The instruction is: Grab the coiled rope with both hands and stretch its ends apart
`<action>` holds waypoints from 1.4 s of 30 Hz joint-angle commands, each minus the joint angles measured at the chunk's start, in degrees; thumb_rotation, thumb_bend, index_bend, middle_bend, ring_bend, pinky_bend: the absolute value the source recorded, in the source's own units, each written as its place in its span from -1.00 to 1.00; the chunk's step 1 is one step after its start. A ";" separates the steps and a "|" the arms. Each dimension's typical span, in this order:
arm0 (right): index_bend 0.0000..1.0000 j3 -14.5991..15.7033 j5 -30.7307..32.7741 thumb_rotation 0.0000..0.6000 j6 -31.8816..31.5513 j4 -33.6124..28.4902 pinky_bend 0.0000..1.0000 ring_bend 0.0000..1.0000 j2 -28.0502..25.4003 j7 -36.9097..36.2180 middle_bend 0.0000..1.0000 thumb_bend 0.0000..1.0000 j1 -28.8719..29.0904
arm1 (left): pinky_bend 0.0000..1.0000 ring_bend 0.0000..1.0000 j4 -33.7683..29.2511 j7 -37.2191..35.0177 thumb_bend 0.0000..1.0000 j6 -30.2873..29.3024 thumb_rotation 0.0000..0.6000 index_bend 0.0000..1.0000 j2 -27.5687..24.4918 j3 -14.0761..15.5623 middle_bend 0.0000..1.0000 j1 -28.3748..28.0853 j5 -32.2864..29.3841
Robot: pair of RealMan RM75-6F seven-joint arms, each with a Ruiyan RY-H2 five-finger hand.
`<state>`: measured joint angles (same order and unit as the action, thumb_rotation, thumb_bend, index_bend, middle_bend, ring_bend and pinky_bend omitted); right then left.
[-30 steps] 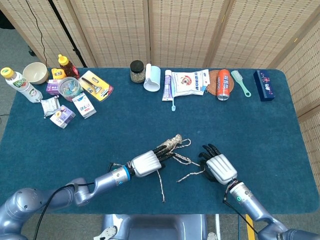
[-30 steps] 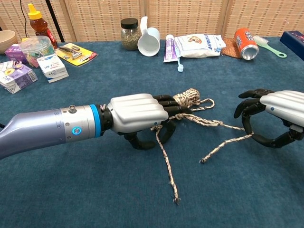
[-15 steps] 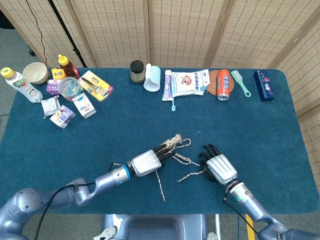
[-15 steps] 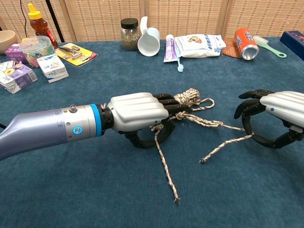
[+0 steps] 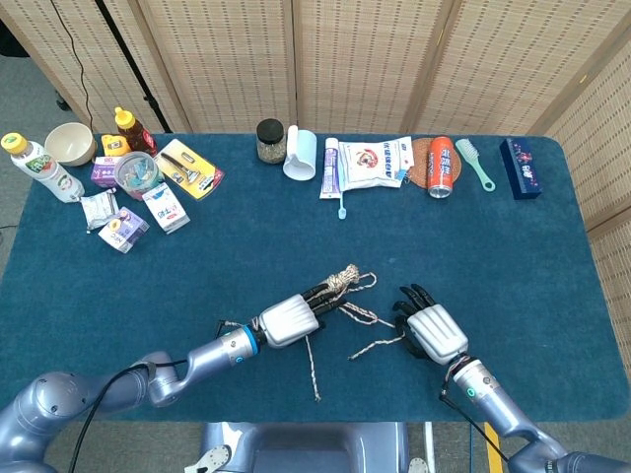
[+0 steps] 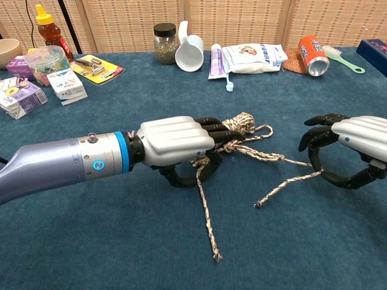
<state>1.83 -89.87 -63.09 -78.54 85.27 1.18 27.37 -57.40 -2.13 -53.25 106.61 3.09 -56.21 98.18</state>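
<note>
A blue-covered surface [image 5: 552, 256] carries a rope [image 5: 345, 286] near its front, and a jar [image 5: 269, 140], mug [image 5: 301, 154] and can [image 5: 441, 166] along the back.

We see the rope [image 6: 245, 130] at the table's [image 5: 513, 246] centre, our left hand [image 6: 175, 145] at its nine o'clock, our right hand [image 6: 351, 148] at its three. Mug [image 5: 303, 156] and can [image 5: 442, 168] lie at twelve, boxes [image 5: 148, 212] at ten.
</note>
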 commanded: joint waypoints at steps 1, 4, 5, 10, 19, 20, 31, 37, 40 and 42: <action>0.22 -0.05 -0.01 1.00 -0.01 0.00 -1.00 -0.89 -0.02 0.11 -0.44 0.01 0.03 | -1.00 -1.00 -0.11 -0.06 -0.23 -0.07 1.00 0.26 -0.19 0.06 -1.00 0.01 -0.01; 0.22 -0.11 0.05 1.00 0.10 -0.11 -1.00 -0.89 -0.02 0.14 -0.44 0.01 0.07 | -1.00 -1.00 -0.41 -0.16 -0.23 -0.29 1.00 0.27 -0.59 0.18 -1.00 0.07 0.03; 0.22 -0.11 0.05 1.00 0.12 -0.14 -1.00 -0.89 -0.01 0.11 -0.44 0.01 0.08 | -1.00 -1.00 -0.45 -0.17 -0.23 -0.32 1.00 0.27 -0.65 0.19 -1.00 0.08 0.02; 0.23 -0.13 0.03 1.00 0.24 -0.28 -1.00 -0.89 -0.07 0.19 -0.44 0.02 0.15 | -1.00 -1.00 -0.80 -0.36 -0.23 -0.74 1.00 0.31 -1.21 0.19 -1.00 0.23 -0.05; 0.24 -0.31 -0.06 1.00 -0.08 -1.03 -1.00 -0.88 -0.72 0.28 -0.43 0.02 0.15 | -1.00 -1.00 -2.02 -1.38 -0.23 -2.08 1.00 0.35 -3.09 0.39 -1.00 0.93 -0.14; 0.24 -0.33 -0.06 1.00 -0.12 -1.15 -1.00 -0.88 -0.84 0.35 -0.43 0.02 0.15 | -1.00 -1.00 -2.25 -1.56 -0.23 -2.36 1.00 0.36 -3.51 0.44 -0.99 1.12 -0.17; 0.24 -0.65 -0.23 1.00 -0.93 -3.03 -1.00 -0.88 -2.40 1.31 -0.42 0.02 0.00 | -1.00 -1.00 -6.57 -3.82 -0.23 -6.76 1.00 0.38 -10.96 1.74 -0.93 4.49 -0.37; 0.25 -1.07 0.33 1.00 -0.98 -3.53 -1.00 -0.86 -2.90 1.91 -0.41 0.03 -0.05 | -1.00 -1.00 -7.28 -4.82 -0.23 -8.03 1.00 0.38 -14.26 1.99 -0.93 6.42 -1.31; 0.25 -1.36 0.72 1.00 -1.06 -3.68 -1.00 -0.86 -3.25 2.32 -0.41 0.03 -0.12 | -1.00 -1.00 -7.18 -5.40 -0.23 -8.67 1.00 0.38 -15.46 2.09 -0.92 7.29 -1.51; 0.25 -1.57 0.96 1.00 -1.13 -3.78 -1.00 -0.86 -3.50 2.50 -0.41 0.02 -0.15 | -1.00 -1.00 -7.05 -5.80 -0.23 -9.00 1.00 0.38 -16.02 2.07 -0.92 7.74 -1.68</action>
<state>0.32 -88.97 -64.19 -82.29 81.84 3.62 27.23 -64.51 -7.81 -62.13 90.72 5.16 -48.61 96.60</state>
